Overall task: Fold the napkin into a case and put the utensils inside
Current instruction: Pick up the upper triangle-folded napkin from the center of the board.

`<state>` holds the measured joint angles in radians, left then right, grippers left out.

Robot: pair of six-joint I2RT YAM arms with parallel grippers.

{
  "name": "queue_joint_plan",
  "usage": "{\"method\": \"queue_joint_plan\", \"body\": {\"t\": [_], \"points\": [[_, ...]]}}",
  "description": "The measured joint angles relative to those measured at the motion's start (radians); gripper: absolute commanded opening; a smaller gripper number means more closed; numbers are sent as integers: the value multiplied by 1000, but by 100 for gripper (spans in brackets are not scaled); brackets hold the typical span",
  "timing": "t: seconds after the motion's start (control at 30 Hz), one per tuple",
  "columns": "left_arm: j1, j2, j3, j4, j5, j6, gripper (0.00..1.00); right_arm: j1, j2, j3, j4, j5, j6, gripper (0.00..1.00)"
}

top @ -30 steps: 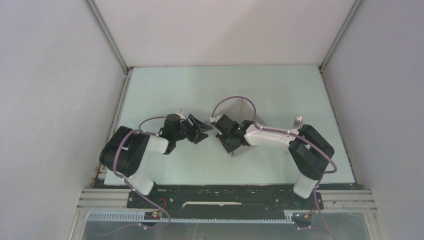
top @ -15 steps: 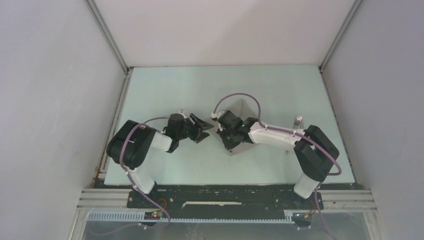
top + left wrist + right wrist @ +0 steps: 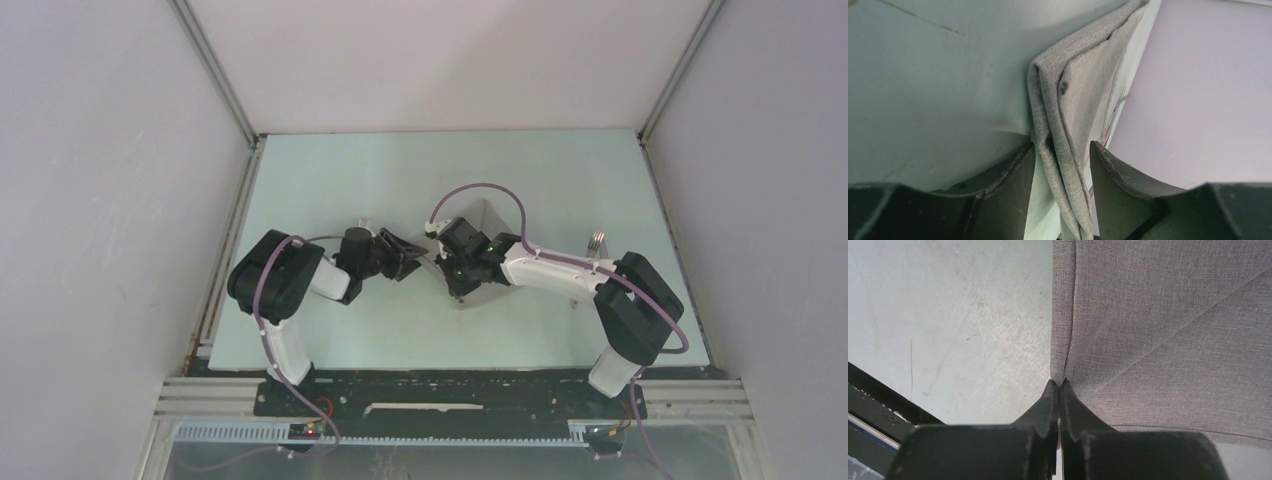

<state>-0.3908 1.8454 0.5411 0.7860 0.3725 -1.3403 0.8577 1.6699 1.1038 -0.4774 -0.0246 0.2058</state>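
Right wrist: right pincer nips napkin; left pincer straddles it, perhaps touching.

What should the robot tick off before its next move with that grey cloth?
1. Right gripper pinching the napkin edge: ok, its fingers are shut on the cloth.
2. Left gripper straddling the folded edge: ok, the fold sits between its fingers.
3. Left grip closed on the fold: not ok, a gap shows beside one finger.
4. Fold layers lined up: not ok, the edges sit staggered in the left wrist view.
5. Fork tines visible in the overhead view: ok. Whether other cutlery is nearby: cannot tell.
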Motion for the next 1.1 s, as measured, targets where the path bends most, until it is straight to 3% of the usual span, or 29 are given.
{"method": "queue_joint_plan", "body": {"t": [0.13, 0.5, 0.57, 0.63, 0.8, 0.93, 1.1], "points": [[0, 22, 15, 20, -6, -6, 47, 0, 0, 0, 0, -3, 1, 0], [10, 31, 17, 13, -29, 18, 8, 34, 11, -13, 6, 40, 0, 0], [10, 31, 17, 11, -29, 30, 5, 43, 26, -13, 8, 53, 0, 1], [10, 31, 17, 6, -30, 40, 3, 57, 48, -13, 9, 74, 0, 8], [10, 30, 17, -2, -29, 50, 0, 106, 92, -13, 19, 150, 8, 34], [10, 29, 17, -3, -28, 50, 0, 170, 101, -13, 26, 225, 22, 45], [10, 20, 17, -23, -26, 51, 0, 230, 101, -13, 26, 305, 52, 48]]}}
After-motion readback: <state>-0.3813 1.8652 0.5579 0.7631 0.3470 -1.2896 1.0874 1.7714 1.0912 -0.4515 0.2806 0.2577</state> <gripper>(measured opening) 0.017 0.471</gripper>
